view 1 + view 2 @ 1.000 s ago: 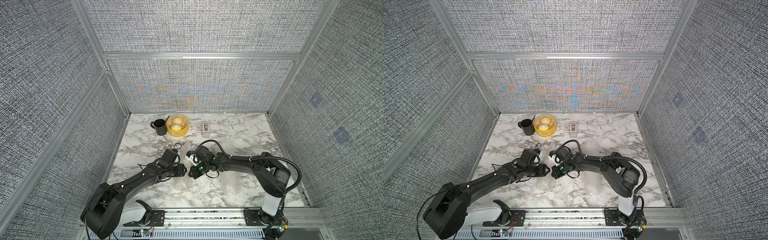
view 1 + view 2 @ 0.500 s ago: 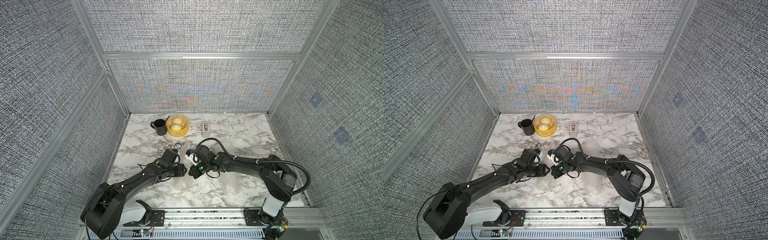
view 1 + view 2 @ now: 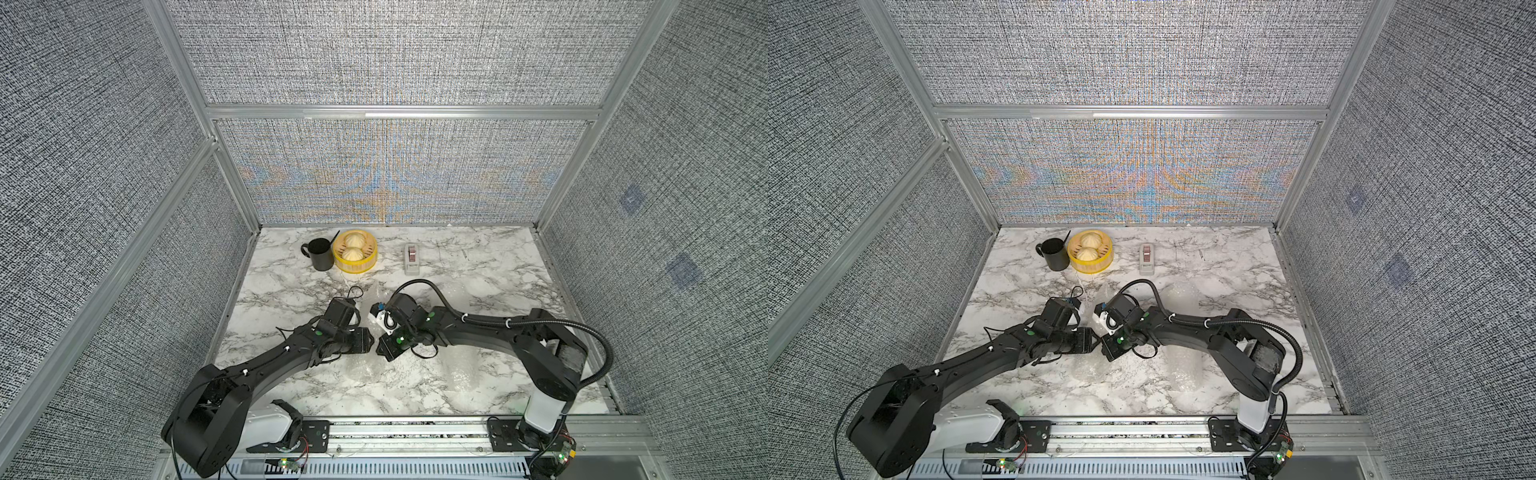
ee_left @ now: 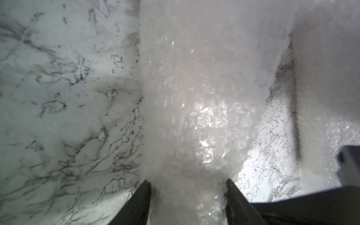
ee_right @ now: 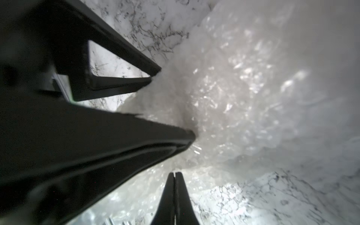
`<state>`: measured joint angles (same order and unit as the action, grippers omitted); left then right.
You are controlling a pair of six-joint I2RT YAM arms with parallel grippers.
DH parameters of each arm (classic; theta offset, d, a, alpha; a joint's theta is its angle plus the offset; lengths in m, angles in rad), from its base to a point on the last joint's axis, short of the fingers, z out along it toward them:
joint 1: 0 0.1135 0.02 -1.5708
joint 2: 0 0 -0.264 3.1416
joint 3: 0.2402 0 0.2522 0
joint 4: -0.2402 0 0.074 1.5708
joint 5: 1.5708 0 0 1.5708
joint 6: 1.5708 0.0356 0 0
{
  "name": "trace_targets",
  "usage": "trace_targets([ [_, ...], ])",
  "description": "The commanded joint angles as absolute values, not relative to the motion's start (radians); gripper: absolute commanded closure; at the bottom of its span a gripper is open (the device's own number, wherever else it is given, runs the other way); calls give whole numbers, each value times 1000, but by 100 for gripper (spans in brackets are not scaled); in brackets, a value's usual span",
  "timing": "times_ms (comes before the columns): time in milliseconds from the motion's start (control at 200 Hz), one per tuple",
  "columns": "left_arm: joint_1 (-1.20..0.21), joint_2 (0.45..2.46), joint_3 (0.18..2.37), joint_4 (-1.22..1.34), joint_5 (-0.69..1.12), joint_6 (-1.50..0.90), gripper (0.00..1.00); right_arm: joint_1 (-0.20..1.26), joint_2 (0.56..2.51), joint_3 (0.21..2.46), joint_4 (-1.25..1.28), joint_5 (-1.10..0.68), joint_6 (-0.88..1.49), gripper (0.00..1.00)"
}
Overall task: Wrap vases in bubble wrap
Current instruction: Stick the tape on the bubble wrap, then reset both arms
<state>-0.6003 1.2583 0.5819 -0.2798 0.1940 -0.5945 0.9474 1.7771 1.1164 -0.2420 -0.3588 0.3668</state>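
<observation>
A whitish roll of bubble wrap (image 4: 194, 109) runs away from my left gripper (image 4: 188, 187). The jaws stand apart, one finger on each side of the roll and close against it. No vase surface shows through the wrap. In both top views the roll (image 3: 368, 368) lies at the table's middle front, just below the two gripper heads. My right gripper (image 5: 174, 174) is shut with nothing between its fingers, its tip at the wrap's edge. In the right wrist view the left gripper's fingers (image 5: 148, 78) reach into the crumpled wrap (image 5: 243, 87). A second wrapped bundle (image 4: 327, 78) lies alongside.
At the back stand a black mug (image 3: 321, 254), a yellow steamer basket (image 3: 355, 266) with two buns, and a grey tape dispenser (image 3: 411, 258). More bubble wrap (image 3: 473, 291) lies right of centre, behind the right arm. Fabric walls close three sides of the marble table (image 3: 498, 257).
The left jaws have spread a little wider around the roll. The right arm's elbow has swung out to the right, while both gripper heads have stayed together at the middle.
</observation>
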Motion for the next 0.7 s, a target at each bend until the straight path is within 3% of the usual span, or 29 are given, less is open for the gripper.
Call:
trace_targets([
  [0,-600,1254,612,-414,122,-570,32,944,1751,1109,-307,-326,333,100],
  [165,-600,1209,684,-443,87,-547,25,919,1665,1070,-359,-291,308,100],
  [310,-598,1156,735,-457,-2,-534,12,873,1541,1108,-417,-209,305,97],
  [445,-582,1089,791,-485,-271,-537,1,755,1402,1113,-434,-7,323,71],
  [525,-531,1077,831,-534,-573,-578,1,643,1321,1060,-391,167,317,55],
  [565,-486,1077,839,-534,-668,-580,1,564,1280,1008,-356,266,341,38],
  [605,-454,1085,829,-493,-764,-552,1,489,1249,933,-304,304,343,28],
  [695,-384,1168,754,-304,-943,-449,1,329,1207,808,-191,431,335,15],
])
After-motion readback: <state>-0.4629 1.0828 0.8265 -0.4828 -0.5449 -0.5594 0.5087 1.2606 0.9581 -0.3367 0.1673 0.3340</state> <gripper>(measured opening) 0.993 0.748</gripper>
